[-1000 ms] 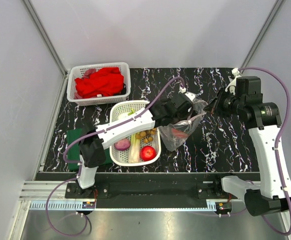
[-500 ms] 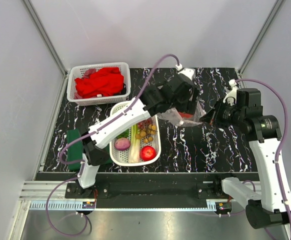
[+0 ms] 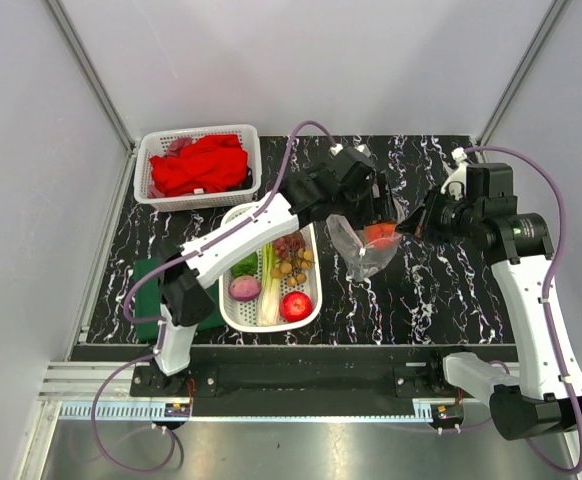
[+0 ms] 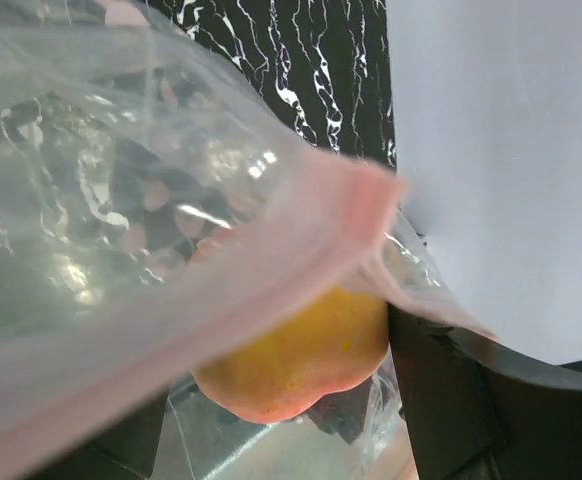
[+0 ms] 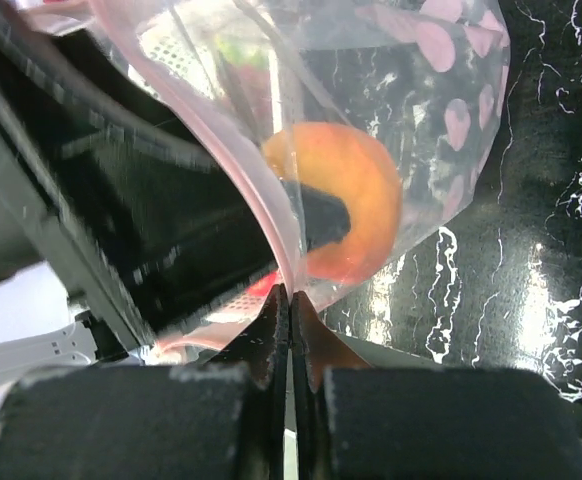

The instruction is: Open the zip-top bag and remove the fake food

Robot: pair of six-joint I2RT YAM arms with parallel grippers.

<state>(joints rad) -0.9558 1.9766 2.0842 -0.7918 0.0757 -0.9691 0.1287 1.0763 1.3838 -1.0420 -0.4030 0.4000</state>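
The clear zip-top bag (image 3: 356,255) hangs open right of the white basket; its pink zip strip crosses the left wrist view (image 4: 301,240). My right gripper (image 3: 408,228) is shut on the bag's rim, pinching the strip between its fingertips (image 5: 291,295). My left gripper (image 3: 371,225) reaches into the bag's mouth, and its fingers sit either side of the orange peach (image 4: 301,350). The right wrist view shows one black finger across the peach (image 5: 356,180) inside the bag (image 5: 441,110). The peach shows orange-red in the top view (image 3: 381,234).
A white basket (image 3: 233,318) by the left arm holds a red apple (image 3: 294,305), purple onion (image 3: 244,288), leek (image 3: 268,290), berry bunch (image 3: 291,267) and green pepper (image 3: 244,265). Another basket (image 3: 151,142) with red cloth (image 3: 199,165) stands at the back left.
The bag stayed off the table between both grippers and now hangs open. My left gripper moved back and right into its mouth, around the peach. My right gripper stayed pinched on the rim.
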